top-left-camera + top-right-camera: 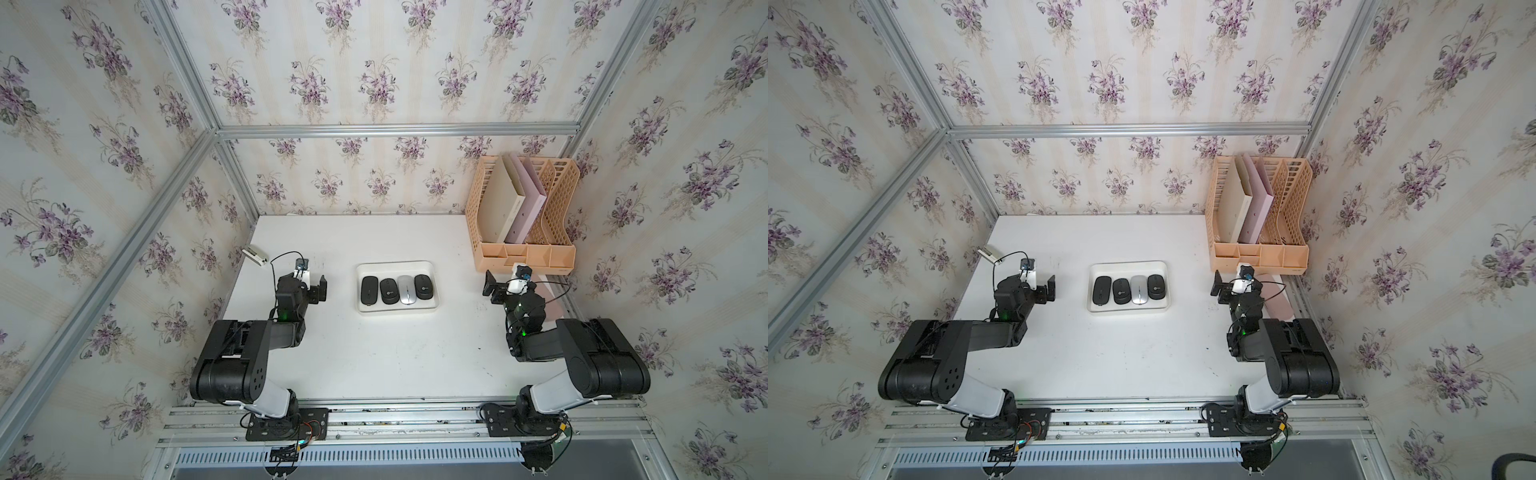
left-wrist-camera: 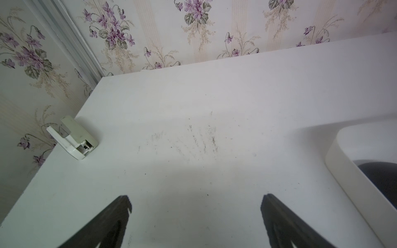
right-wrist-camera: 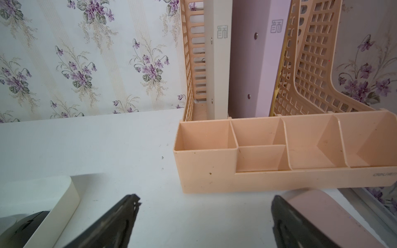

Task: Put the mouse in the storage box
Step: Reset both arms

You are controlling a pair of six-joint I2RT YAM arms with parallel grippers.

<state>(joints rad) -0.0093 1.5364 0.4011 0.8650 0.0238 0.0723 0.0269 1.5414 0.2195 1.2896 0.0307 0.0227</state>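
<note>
White storage box [image 1: 395,264], four mice [image 1: 389,291] inside; both jaws wide

The left arm [image 1: 232,361] at the lower left of both top views and the right arm [image 1: 602,365] at the lower right looked alike. Each had fat black rounded parts and 1 white piece [image 1: 272,399] near its flat black base plate [image 1: 286,426]. Small green lights [image 1: 283,319] glowed on both. A thin black cable [image 1: 286,252] looped above the left arm's white camera block [image 1: 303,276]. Red and orange wires [image 1: 309,429] sat by the left base. In the left wrist view, the left gripper [image 2: 195,203] had 2 dark, pointed fingers [image 2: 113,221].
</note>
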